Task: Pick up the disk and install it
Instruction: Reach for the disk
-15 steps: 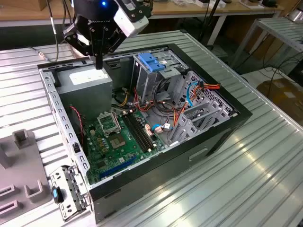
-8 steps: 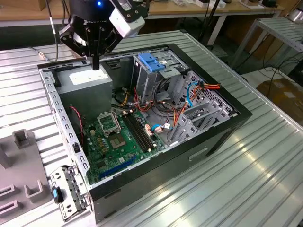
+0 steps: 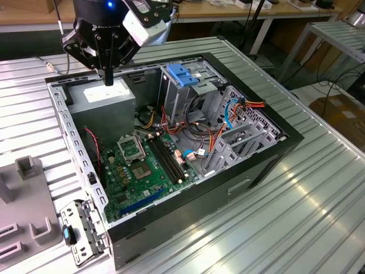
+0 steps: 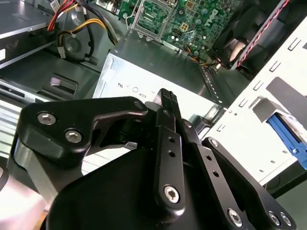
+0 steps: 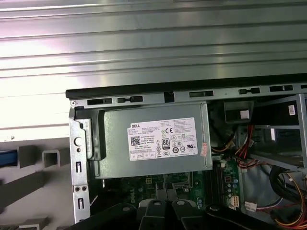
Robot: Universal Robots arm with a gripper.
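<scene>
The disk is out of view. My gripper (image 3: pixel 108 79) hangs at the exterior view's upper left, fingers pointing down just above the grey power-supply box (image 3: pixel 105 97) inside the open computer case (image 3: pixel 268 165). The fingers look shut with nothing between them; in the second wrist view the gripper (image 4: pixel 165 98) tapers to one tip over the same box (image 4: pixel 139 86). In the first wrist view the power-supply box (image 5: pixel 153 141) with its white sticker lies in the case's corner. A blue strip (image 5: pixel 7 158) shows at the picture's edge on a grey fixture; I cannot tell what it is.
A grey metal cage with a blue latch (image 3: pixel 182 74) stands in the case beside the green motherboard (image 3: pixel 137 165) and bundles of coloured cables (image 3: pixel 199 137). On the ribbed metal table, a grey fixture (image 3: pixel 23 200) and a loose metal bracket (image 3: pixel 85 228) lie at the exterior view's lower left.
</scene>
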